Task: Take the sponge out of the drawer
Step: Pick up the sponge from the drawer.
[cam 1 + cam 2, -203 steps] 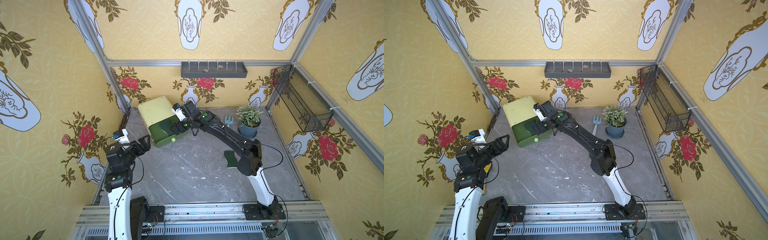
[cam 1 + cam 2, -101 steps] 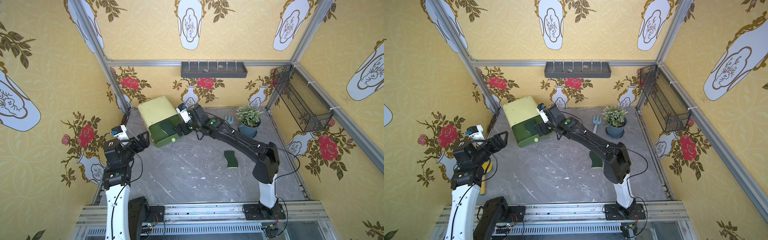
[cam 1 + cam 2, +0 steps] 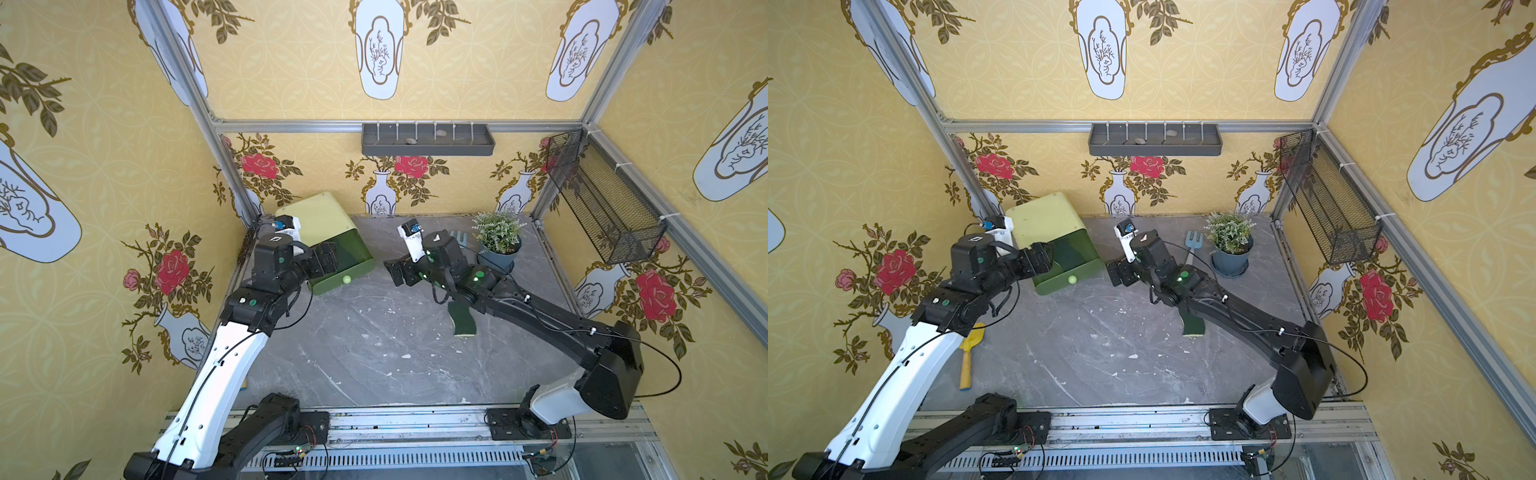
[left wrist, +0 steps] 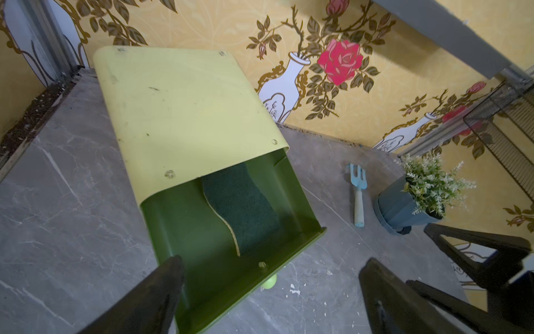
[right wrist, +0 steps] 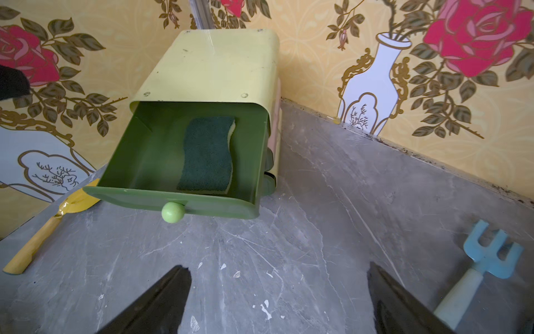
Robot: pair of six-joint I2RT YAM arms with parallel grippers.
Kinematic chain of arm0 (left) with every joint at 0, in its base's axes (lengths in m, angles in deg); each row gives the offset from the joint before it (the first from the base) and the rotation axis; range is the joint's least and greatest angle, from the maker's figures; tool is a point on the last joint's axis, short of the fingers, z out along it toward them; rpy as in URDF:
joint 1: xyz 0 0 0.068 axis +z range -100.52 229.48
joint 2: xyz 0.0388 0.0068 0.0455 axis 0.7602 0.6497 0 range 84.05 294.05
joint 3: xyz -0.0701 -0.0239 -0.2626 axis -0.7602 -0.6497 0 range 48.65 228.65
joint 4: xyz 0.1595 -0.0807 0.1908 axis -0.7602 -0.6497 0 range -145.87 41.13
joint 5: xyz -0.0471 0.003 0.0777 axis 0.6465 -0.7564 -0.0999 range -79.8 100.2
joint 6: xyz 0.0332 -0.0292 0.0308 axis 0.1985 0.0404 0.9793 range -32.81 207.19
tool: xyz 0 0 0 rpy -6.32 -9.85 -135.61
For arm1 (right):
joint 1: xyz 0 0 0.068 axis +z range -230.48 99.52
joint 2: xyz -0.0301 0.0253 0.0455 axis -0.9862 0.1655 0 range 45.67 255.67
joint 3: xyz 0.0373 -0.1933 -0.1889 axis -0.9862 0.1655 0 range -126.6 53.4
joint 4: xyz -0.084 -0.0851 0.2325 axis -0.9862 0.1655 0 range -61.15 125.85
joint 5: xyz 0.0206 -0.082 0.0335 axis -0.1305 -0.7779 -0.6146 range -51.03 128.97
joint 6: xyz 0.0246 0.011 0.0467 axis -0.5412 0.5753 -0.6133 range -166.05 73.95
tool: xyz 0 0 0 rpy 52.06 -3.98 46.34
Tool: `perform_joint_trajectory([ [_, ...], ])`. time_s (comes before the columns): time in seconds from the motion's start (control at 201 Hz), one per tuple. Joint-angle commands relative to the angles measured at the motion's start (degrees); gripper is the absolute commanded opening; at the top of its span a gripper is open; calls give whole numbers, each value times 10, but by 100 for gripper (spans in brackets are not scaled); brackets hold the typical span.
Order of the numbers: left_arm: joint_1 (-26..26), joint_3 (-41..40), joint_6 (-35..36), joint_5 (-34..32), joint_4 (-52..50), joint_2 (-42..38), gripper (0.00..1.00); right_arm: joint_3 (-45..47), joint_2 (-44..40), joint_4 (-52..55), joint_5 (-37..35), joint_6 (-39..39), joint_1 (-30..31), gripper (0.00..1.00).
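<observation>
Right, in both top views the left gripper [image 3: 328, 261] hovers right at the pulled-out green drawer [image 3: 353, 253], far left, jaws spread wide, nothing held. Over to the right gripper [image 3: 1117, 272]: above the table [image 3: 1100, 353], just right of the drawer, likewise spread and empty. A second sponge [image 3: 1192, 326] lies under the right arm.

Left wrist view now: the sponge [image 4: 239, 208] lies flat inside the drawer, nearer its right wall, far end tucked under the pale cabinet [image 4: 185, 110].

Right wrist view: same sponge, dark face up, the round knob [image 5: 172, 212] fronting the drawer, fingers [image 5: 161, 303] wide apart over bare table.
</observation>
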Motion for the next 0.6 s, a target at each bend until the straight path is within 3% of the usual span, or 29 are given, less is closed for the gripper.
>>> perform_joint_trajectory([
  [0.0,-32,28,-47,-71,-29,41,98,55,-48,-41,-23,-23,-20,98],
  [0.244,-105,187,-147,-215,-191,200,100,168,-131,-75,15,-50,-88,98],
  [0.428,-107,261,-188,-234,-267,283,100,195,-137,-88,29,-46,-101,98],
  [0.592,-108,278,-187,-235,-277,316,100,214,-135,-101,46,-41,-109,98],
])
